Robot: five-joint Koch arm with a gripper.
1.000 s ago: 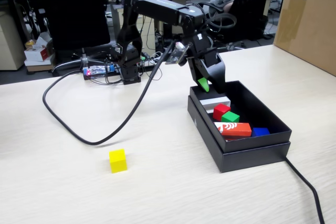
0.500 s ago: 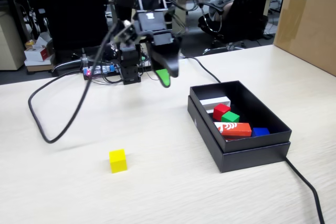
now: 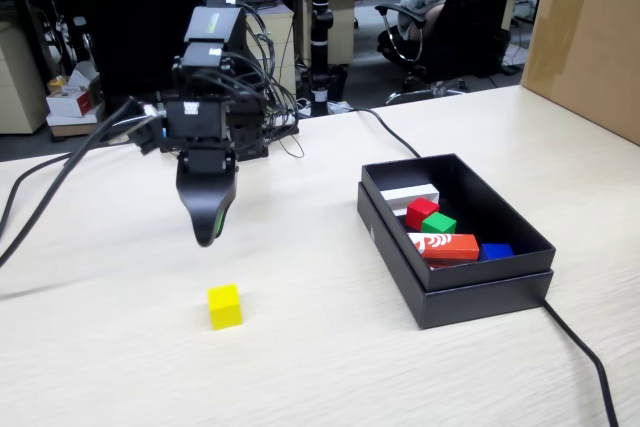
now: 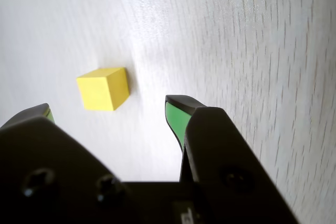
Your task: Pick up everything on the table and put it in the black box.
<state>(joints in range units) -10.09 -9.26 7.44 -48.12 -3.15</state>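
Observation:
A yellow cube (image 3: 225,306) rests on the pale wood table (image 3: 150,367), left of the black box (image 3: 470,292). In the wrist view the yellow cube (image 4: 103,88) lies just ahead of the jaws, apart from them. My gripper (image 3: 207,237) hangs above the table a little behind the cube, pointing down. It is open and empty: in the wrist view my gripper (image 4: 110,109) shows a wide gap between its green-lined fingers (image 4: 176,119). Inside the box lie a red cube (image 3: 420,212) and a green cube (image 3: 439,223).
The box also holds an orange-red oblong block (image 3: 445,245), a blue block (image 3: 495,250) and a white piece (image 3: 410,194). A black cable (image 3: 585,357) runs from the box to the front right. A big brown carton (image 3: 585,37) stands at the right.
The arm swung left from over the black box, across the table, and dropped to just above the yellow cube. The cubes in the box have not moved.

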